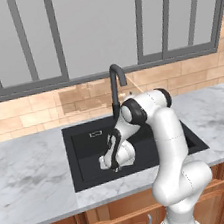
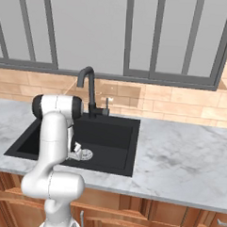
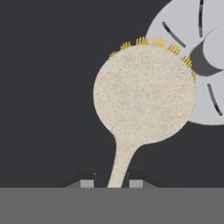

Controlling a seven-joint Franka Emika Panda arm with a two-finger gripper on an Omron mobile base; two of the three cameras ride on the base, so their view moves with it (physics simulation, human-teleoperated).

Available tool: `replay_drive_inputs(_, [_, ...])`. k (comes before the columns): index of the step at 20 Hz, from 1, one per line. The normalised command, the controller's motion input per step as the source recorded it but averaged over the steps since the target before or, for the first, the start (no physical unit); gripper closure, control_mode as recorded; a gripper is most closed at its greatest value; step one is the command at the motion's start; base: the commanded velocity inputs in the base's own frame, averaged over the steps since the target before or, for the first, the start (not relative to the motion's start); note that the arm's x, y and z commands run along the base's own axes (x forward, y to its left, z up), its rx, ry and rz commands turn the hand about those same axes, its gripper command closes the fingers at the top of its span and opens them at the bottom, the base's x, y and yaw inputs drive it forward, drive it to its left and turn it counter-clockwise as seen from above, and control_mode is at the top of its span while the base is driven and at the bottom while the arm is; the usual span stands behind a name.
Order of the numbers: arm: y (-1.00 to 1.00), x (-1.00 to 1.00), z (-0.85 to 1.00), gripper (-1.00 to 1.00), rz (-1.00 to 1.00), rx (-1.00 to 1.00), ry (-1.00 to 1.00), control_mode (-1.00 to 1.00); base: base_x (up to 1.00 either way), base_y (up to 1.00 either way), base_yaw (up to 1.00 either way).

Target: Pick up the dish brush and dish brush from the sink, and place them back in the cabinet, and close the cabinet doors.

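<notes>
Left base view, arm: the white arm is bending forward from the lower right and reaching down into the sink (image 1: 84, 153), a black basin set in a marbled tabletop (image 1: 28, 181).
Left base view, gripper: the gripper (image 1: 113, 167) is hanging low over the basin floor, its jaws too small here to read.
Left base view, surroundings: a tall black curved faucet (image 1: 115, 85) is standing at the back rim, with a tan tiled wall behind it and grey-framed cabinet doors above.
Right base view, arm: the arm is rising from the lower left and folding down into the basin, beside a round grey drain (image 2: 86, 155) showing just next to the wrist.
Right base view, surroundings: the faucet is standing behind the arm; wooden drawer fronts are running below the tabletop edge.
Hand view, dish brush: the dish brush (image 3: 144, 94) is lying on the dark sink floor, its round tan head edged with yellow bristles and overlapping the grey drain at upper right.
Hand view, grip: the two dark fingertips (image 3: 86, 183) are sitting on either side of the brush's narrow handle, open around it; the brush is resting on the basin floor.
</notes>
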Motion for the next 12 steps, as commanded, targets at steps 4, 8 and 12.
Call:
replay_drive_inputs(4, [-0.02, -0.01, 0.12, 1.00, 0.00, 0.00, 0.00, -1.00, 0.00, 0.00, 0.00])
replay_drive_inputs(8, [0.00, -0.08, 0.35, 1.00, 0.00, 0.00, 0.00, -1.00, 0.00, 0.00, 0.00])
replay_drive_inputs(12, [0.00, -0.26, 0.56, 1.00, 0.00, 0.00, 0.00, -1.00, 0.00, 0.00, 0.00])
